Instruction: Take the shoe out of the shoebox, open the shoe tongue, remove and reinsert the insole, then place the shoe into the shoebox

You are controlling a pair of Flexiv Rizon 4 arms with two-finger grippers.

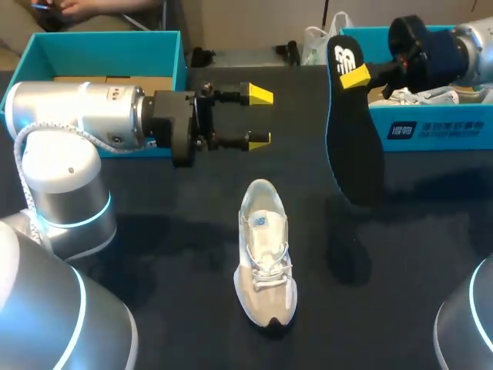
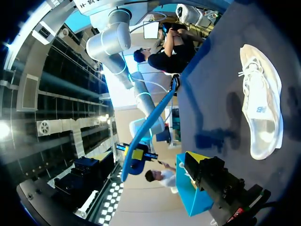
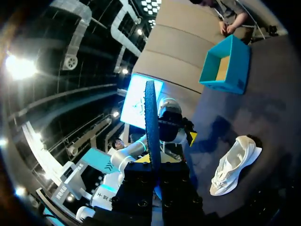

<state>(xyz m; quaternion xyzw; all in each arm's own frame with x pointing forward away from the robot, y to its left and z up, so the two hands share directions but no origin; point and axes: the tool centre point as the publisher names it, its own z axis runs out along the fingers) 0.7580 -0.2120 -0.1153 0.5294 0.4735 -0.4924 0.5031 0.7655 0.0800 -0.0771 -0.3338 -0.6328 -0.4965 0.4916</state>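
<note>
Insole (image 1: 353, 131) is clamped in the right jaws; the shoe (image 1: 265, 254) near the open left jaws should be steadied first.

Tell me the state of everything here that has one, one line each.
Shoe: upright on the table, outside the boxes.
Insole: hanging above the table, clamped at its top end.
Right gripper: jaws shut on it.
Left gripper: jaws open, empty.
Left box: open.
Right box: open, second shoe inside.
</note>
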